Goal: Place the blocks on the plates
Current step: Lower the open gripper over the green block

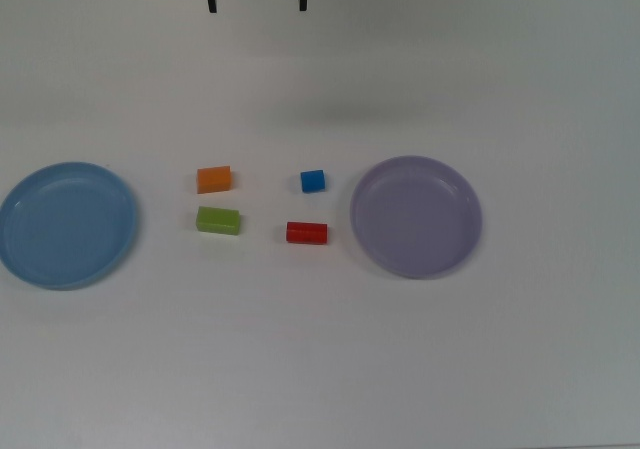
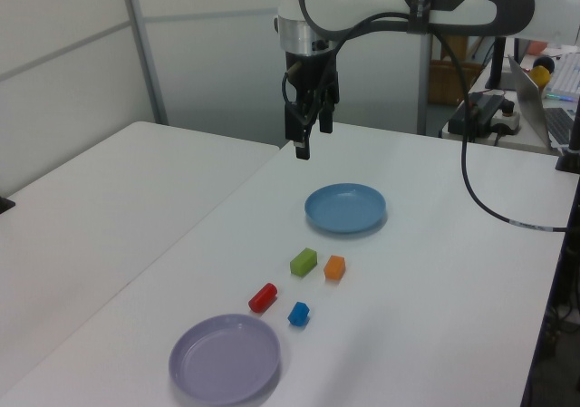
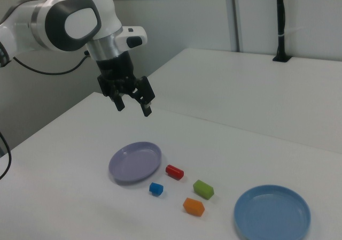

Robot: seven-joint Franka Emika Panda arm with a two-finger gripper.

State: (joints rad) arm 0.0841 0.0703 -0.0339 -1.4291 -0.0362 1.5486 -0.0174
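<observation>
Blocks sit in a loose square on the white table (image 1: 320,369), between the two plates and touching neither: a small orange rectangular block (image 1: 214,179), a lime-green rectangular block (image 1: 218,220), a red rectangular block (image 1: 306,233) and a smaller blue cube (image 1: 313,181). At the top view's left you have the light blue round rimmed plastic plate (image 1: 66,225), and at the top view's right the pale lavender round plate (image 1: 416,216); both are bare. Your gripper (image 3: 133,104) hangs high above the table, well apart from every piece, with its jaws spread and nothing between them. Watch the spacing: orange and green lie near each other, as do blue and red, so a descent that is slightly off could, I judge, nudge the neighbour or tip the piece you want. The blue cube offers the least surface, so a poorly centred pinch may let it slip. The red block looks rounded in the left view, and might roll if clipped. Each block is plain, solid-coloured and far smaller than a plate, so releasing inside a rim should be forgiving.
</observation>
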